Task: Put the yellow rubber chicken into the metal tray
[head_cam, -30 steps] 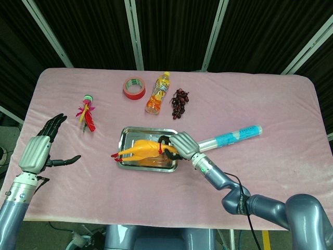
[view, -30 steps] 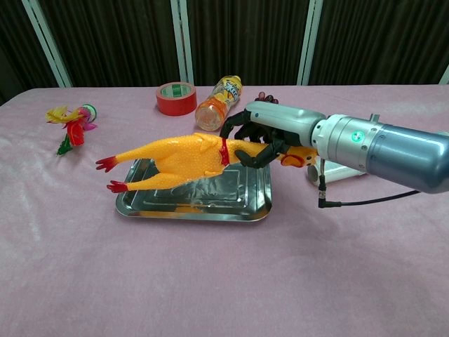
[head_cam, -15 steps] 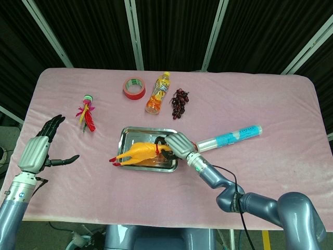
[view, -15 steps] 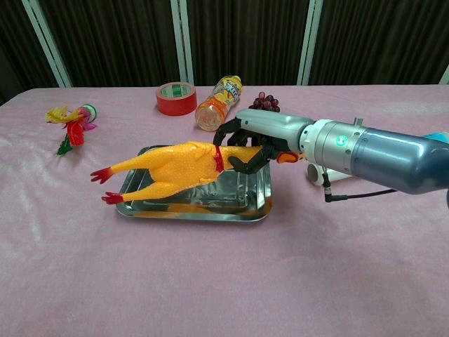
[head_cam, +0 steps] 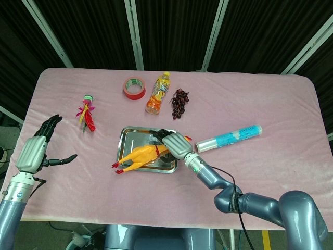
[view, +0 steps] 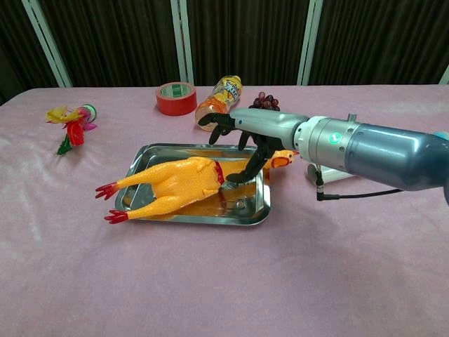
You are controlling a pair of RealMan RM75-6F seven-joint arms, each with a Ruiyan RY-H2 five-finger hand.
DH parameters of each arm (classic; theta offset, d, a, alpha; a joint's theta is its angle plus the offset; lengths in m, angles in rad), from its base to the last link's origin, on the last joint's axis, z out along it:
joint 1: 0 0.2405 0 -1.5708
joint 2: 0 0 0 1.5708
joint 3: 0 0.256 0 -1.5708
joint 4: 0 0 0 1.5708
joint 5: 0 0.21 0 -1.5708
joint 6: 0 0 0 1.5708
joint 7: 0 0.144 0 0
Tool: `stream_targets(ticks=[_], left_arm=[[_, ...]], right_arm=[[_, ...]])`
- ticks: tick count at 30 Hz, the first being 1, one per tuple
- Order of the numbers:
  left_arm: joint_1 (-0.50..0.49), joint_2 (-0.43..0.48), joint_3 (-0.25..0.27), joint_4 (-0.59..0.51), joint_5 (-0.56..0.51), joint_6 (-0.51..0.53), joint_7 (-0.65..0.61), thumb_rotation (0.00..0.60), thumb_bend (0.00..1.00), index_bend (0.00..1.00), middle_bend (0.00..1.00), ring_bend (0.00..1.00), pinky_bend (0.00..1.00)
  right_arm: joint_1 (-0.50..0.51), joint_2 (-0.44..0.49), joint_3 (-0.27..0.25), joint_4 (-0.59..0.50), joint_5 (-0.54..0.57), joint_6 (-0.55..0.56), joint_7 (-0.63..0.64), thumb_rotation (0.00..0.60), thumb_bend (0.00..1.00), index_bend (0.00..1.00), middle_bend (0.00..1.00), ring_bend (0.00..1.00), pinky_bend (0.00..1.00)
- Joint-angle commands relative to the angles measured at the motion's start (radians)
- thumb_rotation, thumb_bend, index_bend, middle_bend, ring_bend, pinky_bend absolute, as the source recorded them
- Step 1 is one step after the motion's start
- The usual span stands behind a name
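Pink-covered bench (head_cam: 270,104) fills the head view, and there's the metal tray (view: 254,213) at its middle. The yellow rubber chicken (view: 179,184) lies in it, red feet poking over the left rim. Chest view shows the right robot hand (view: 242,144) above the chicken's neck, fingers spread, gripping nothing. Only the head view catches the left robot hand (head_cam: 37,151), fingers apart, empty.
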Motion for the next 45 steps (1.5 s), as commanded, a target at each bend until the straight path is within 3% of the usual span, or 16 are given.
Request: stream_targets(ticks=[1,5,8,11,15,20,25,31,36,45], left_arm=[[0.002,0.001,-0.004,0.002,-0.001,0.000,-0.004,0.502,0.00,0.00,0.00,0.00,0.16],[0.003,0.004,-0.012,0.005,-0.001,-0.001,-0.008,0.503,0.00,0.00,0.00,0.00,0.16],[0.004,0.004,-0.016,0.009,-0.001,-0.001,-0.004,0.533,0.00,0.00,0.00,0.00,0.16],[0.006,0.009,-0.015,0.010,-0.003,-0.008,0.003,0.598,0.00,0.00,0.00,0.00,0.16],[0.012,0.011,-0.014,0.013,-0.023,-0.008,0.039,0.600,0.00,0.00,0.00,0.00,0.16],[0.031,0.012,-0.007,0.017,-0.042,0.009,0.087,0.600,0.00,0.00,0.00,0.00,0.11],[0.065,0.016,0.005,0.041,-0.035,0.040,0.088,0.600,0.00,0.00,0.00,0.00,0.06],[0.137,-0.007,0.028,0.091,0.013,0.149,0.094,0.600,0.00,0.00,0.00,0.00,0.03],[0.191,-0.031,0.058,0.122,0.055,0.213,0.100,0.600,0.00,0.00,0.00,0.00,0.02],[0.267,-0.060,0.115,0.145,0.142,0.287,0.122,0.600,0.00,0.00,0.00,0.00,0.01]], right_arm=[[-0.005,0.016,0.009,-0.017,0.013,0.007,-0.013,0.600,0.29,0.00,0.16,0.10,0.25],[-0.025,0.060,0.018,-0.061,0.016,0.038,-0.012,0.600,0.29,0.02,0.16,0.10,0.25],[-0.054,0.113,0.024,-0.107,0.006,0.085,-0.005,0.600,0.29,0.14,0.18,0.14,0.28],[-0.102,0.180,0.025,-0.160,-0.014,0.152,0.024,0.600,0.39,0.27,0.26,0.23,0.38],[-0.174,0.258,0.021,-0.206,-0.051,0.258,0.077,0.600,0.57,0.42,0.35,0.32,0.48],[-0.284,0.355,-0.009,-0.236,-0.079,0.393,0.081,0.600,0.60,0.49,0.38,0.34,0.49],[-0.395,0.414,-0.048,-0.214,-0.077,0.503,0.058,0.600,0.60,0.42,0.37,0.27,0.36],[-0.523,0.467,-0.113,-0.189,-0.096,0.616,-0.002,0.600,0.59,0.15,0.20,0.08,0.15],[-0.608,0.508,-0.164,-0.222,-0.092,0.647,-0.018,0.600,0.59,0.01,0.10,0.01,0.08],[-0.738,0.527,-0.230,-0.291,-0.131,0.742,-0.026,0.600,0.59,0.00,0.07,0.00,0.04]])
